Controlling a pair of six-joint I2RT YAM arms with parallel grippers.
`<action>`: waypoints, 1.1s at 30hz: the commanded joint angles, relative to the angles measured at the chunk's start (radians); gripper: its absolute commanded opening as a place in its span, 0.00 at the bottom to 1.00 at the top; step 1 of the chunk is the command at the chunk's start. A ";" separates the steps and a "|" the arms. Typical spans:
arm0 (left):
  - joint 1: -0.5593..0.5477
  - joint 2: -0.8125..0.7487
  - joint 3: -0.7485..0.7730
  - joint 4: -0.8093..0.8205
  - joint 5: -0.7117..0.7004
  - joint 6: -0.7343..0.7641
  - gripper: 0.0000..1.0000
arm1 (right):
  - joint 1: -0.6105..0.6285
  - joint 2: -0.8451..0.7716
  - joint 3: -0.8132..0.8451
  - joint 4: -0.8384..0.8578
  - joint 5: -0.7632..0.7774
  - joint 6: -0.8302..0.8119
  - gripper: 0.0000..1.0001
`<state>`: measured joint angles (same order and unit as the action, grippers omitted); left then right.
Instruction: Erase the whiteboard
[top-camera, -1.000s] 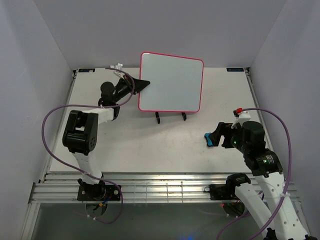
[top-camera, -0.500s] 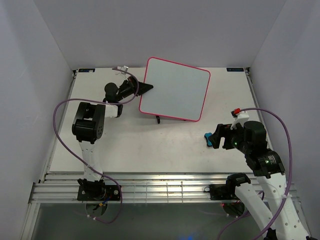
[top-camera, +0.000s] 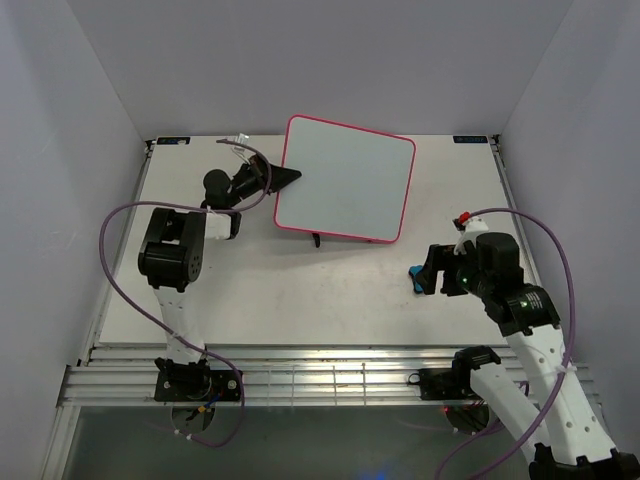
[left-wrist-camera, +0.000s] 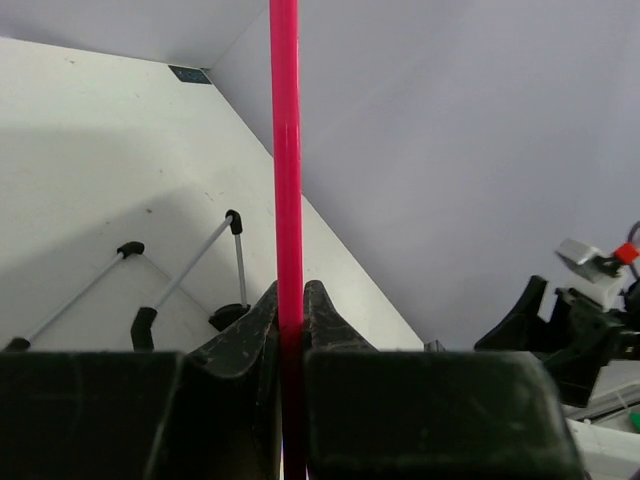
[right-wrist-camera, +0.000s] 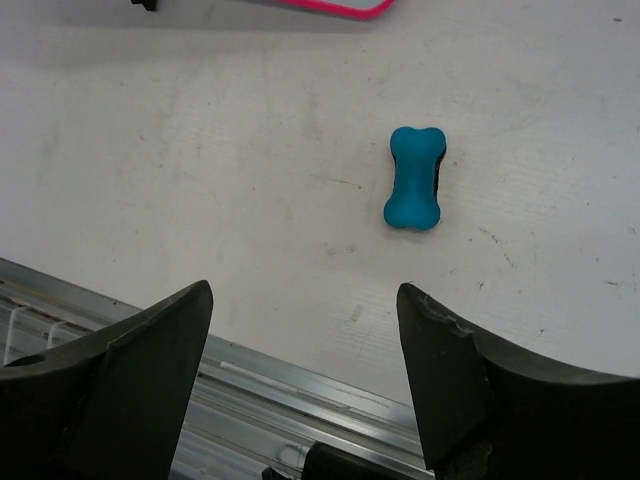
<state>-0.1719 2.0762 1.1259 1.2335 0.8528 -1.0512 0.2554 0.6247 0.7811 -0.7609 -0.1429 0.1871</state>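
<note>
The whiteboard (top-camera: 345, 180), white with a pink-red frame and no writing visible, hangs tilted above the back of the table. My left gripper (top-camera: 290, 177) is shut on its left edge. In the left wrist view the pink frame (left-wrist-camera: 285, 150) runs upright between the closed fingers of the left gripper (left-wrist-camera: 290, 300). The blue bone-shaped eraser (top-camera: 414, 278) lies on the table at the right. My right gripper (top-camera: 430, 272) is open and empty well above it. In the right wrist view the eraser (right-wrist-camera: 415, 178) lies ahead of the open right gripper (right-wrist-camera: 305, 330).
The black wire stand (top-camera: 316, 240) sits under the board and shows in the left wrist view (left-wrist-camera: 190, 280). The board's bottom corner (right-wrist-camera: 340, 8) is at the top of the right wrist view. The metal rail (right-wrist-camera: 300, 400) marks the table's front edge.
The left gripper has lowered the whiteboard a little and tilted it. The right gripper has shifted a little over the eraser.
</note>
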 joint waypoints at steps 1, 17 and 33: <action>0.003 -0.226 -0.070 0.209 -0.095 -0.067 0.00 | -0.002 0.119 0.010 -0.014 0.026 0.020 0.79; 0.017 -0.947 -0.301 -0.992 -0.250 0.215 0.00 | 0.004 0.492 -0.029 0.251 0.134 0.017 0.72; 0.022 -1.143 -0.301 -1.391 -0.181 0.425 0.00 | 0.004 0.774 0.000 0.336 0.213 -0.041 0.58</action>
<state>-0.1478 0.9962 0.8177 -0.2054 0.5888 -0.6361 0.2573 1.3838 0.7399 -0.4572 0.0322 0.1696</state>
